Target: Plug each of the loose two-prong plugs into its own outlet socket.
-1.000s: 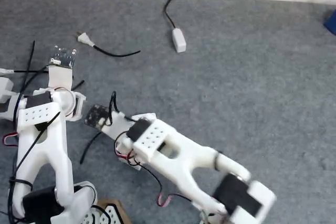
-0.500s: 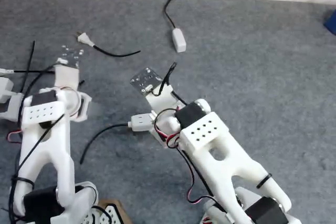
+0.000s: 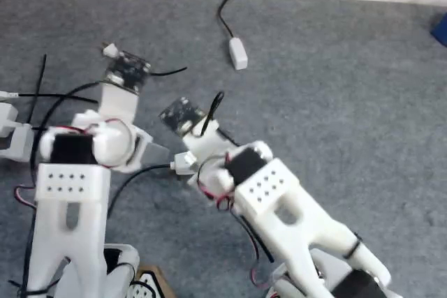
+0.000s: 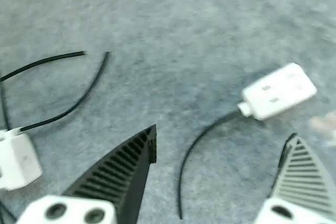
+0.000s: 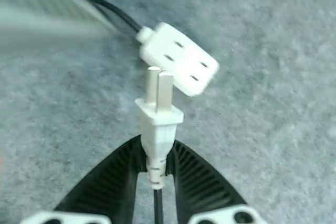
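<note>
two-prong plug (image 5: 157, 121): white with a black cord. its prongs point at the near outlet socket (image 5: 178, 59), with the tips just beside that socket's slotted face. whether they touch it is unclear from this angle.

right hand (image 5: 156, 153): clamped on the plug body, one finger on each side. the cord runs out between the fingers.

near outlet socket (image 3: 184, 162): white, two pairs of slots, black cord. it lies on the grey table (image 3: 349, 116) between the two arms.

left hand (image 4: 223, 134): fingers spread wide, holding nothing, above the table just beside the near outlet socket (image 4: 278, 92).

second plug (image 3: 110, 51): white, loose on the table, black cord. it lies well apart from the near outlet socket, beyond the left arm.

second outlet socket (image 3: 238, 54): white, on its own black cord. it also lies well apart from the near outlet socket, farther up the table.
</note>
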### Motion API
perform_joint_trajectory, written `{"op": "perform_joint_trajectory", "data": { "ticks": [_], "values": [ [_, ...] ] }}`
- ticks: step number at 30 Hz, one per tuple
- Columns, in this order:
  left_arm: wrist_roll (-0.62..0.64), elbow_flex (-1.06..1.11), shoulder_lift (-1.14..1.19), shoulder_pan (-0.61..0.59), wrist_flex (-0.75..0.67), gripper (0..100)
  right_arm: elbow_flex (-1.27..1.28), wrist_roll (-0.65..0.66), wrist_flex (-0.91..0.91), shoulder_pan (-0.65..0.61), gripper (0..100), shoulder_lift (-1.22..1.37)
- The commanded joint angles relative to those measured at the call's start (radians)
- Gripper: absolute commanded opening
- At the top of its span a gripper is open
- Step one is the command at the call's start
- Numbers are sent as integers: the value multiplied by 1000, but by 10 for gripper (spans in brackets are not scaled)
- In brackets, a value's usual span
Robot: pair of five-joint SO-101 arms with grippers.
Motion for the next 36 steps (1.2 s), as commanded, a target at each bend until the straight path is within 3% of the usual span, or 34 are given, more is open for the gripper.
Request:
{"op": "perform_joint_trajectory", "data": {
  "ticks": [1,12,20,36],
  "values": [
    [9,41,-62,51,0,364,101,-9,-87,-97,8,-147],
    [34,61,-137,62,-20,364,219,5,-157,-110,8,-208],
    [35,197,-143,137,-54,364,196,-14,-159,-110,8,-200],
    [32,288,-145,131,-107,364,64,-6,-73,-33,8,-197]
  ]
}}
